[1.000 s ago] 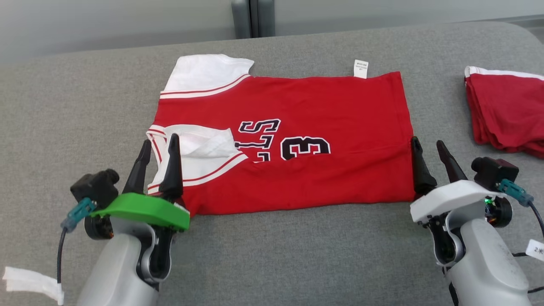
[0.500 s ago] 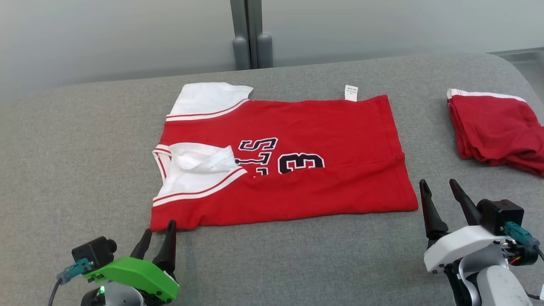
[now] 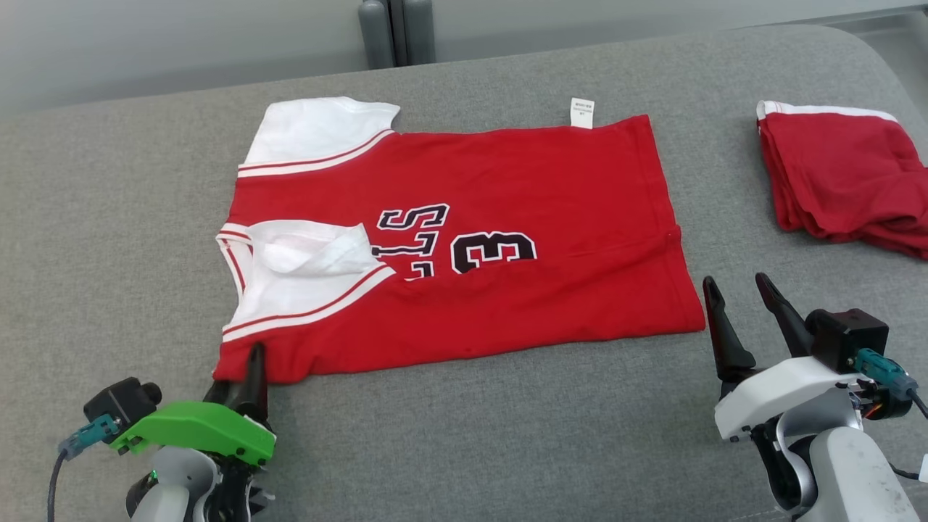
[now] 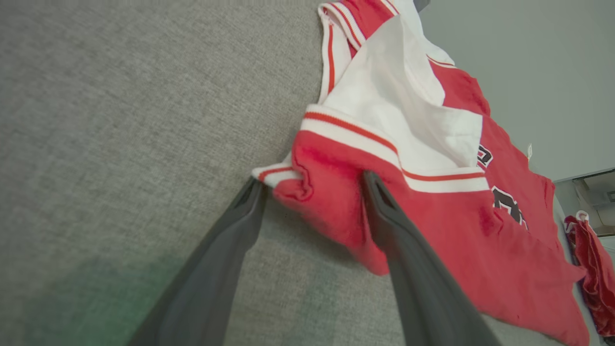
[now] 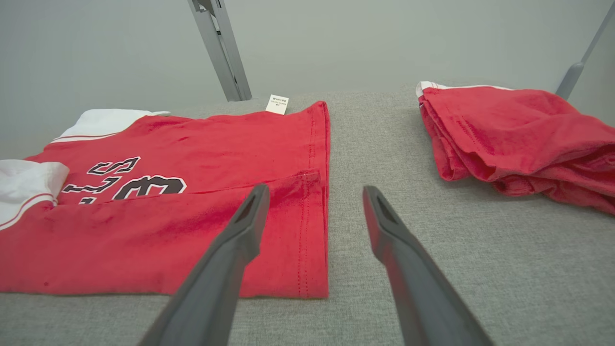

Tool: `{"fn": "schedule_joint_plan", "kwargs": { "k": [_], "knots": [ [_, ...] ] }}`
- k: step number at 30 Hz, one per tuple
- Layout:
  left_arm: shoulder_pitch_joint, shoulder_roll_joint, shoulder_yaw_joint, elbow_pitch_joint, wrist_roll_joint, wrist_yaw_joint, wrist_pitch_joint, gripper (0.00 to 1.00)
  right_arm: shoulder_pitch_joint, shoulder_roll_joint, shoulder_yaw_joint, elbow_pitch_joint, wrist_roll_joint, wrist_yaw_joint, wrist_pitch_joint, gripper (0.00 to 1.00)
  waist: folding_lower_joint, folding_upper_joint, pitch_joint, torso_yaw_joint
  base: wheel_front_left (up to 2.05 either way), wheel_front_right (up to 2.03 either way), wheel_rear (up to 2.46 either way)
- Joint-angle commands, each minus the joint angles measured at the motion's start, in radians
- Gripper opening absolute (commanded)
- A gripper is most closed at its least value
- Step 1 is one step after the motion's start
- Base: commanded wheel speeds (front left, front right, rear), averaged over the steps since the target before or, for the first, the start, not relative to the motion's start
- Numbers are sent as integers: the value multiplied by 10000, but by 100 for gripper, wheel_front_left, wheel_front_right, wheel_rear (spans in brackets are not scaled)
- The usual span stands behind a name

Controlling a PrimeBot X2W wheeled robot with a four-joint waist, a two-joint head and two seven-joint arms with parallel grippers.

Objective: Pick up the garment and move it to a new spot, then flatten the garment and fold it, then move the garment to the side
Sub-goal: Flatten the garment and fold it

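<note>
Folded red clothes (image 3: 841,181), grey padded surface (image 3: 507,435)

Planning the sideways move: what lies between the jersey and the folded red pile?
Bare grey upholstery, per head view; the open right gripper hangs beside the jersey.

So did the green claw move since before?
Yes. The left claw has pulled back toward the robot: it reached up to the red jersey at its striped collar, and now it sits open at the jersey's near left corner.

Work area: grey fabric surface (image 3: 464,435).
Pale grey wall (image 3: 145,43) at the far side; grey metal post (image 3: 391,29) at far centre.
</note>
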Motion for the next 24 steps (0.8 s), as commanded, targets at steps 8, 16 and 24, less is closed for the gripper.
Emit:
{"fn": "schedule_joint_plan", "kwargs": {
  "k": [8,16,24],
  "knots": [
    [-418,-19,103,-5,42,-437,-688,0,-385,-33,220,780,339,-2,471,100,0,0,363,-16,0,0,0],
    [-389,26,-4,-291,94,-687,-1032,0,-1196,-32,252,2452,299,-2,687,100,0,0,466,225,0,0,0],
    [-437,83,-173,-736,115,-878,-1358,0,-1797,-30,716,3427,377,-2,964,0,0,0,371,417,0,0,0]
  ]
}}
